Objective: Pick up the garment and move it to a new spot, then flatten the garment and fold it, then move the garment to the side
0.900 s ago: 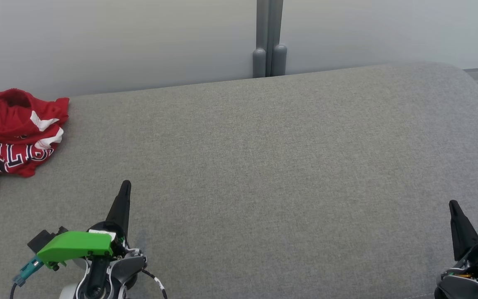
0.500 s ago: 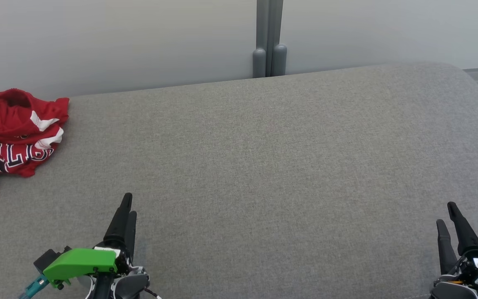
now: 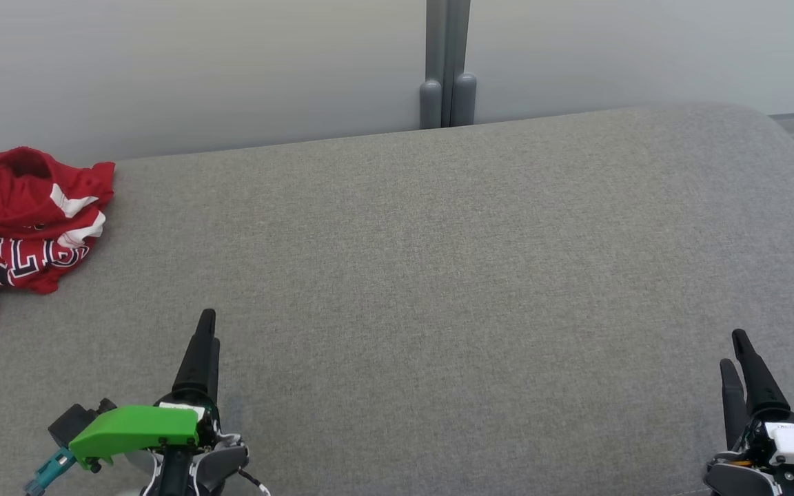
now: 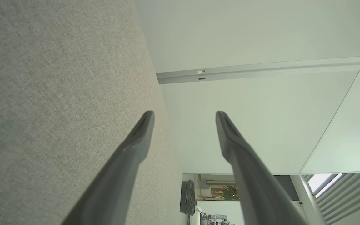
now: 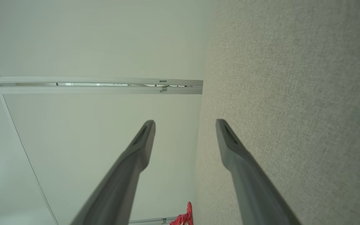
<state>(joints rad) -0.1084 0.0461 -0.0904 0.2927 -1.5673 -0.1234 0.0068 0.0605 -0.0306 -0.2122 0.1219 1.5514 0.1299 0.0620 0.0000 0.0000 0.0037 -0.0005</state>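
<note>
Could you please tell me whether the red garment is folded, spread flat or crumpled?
Crumpled. The red garment lies bunched in a heap at the left of the grey surface, its lettering creased and partly hidden.

Looks to me like an office floor set up as a test lab, not a home. Plain pale partition panels [image 3: 197, 69] close the space in, joined by a grey post [image 3: 446, 62] with two rounded feet. A wide top [image 3: 438, 275] covered in grey cloth sits right against them. Past the panel's edge a gap opens onto a potted plant [image 4: 230, 192], some wired gear [image 4: 212, 217] and pale slats [image 4: 339, 193] with daylight behind.
</note>
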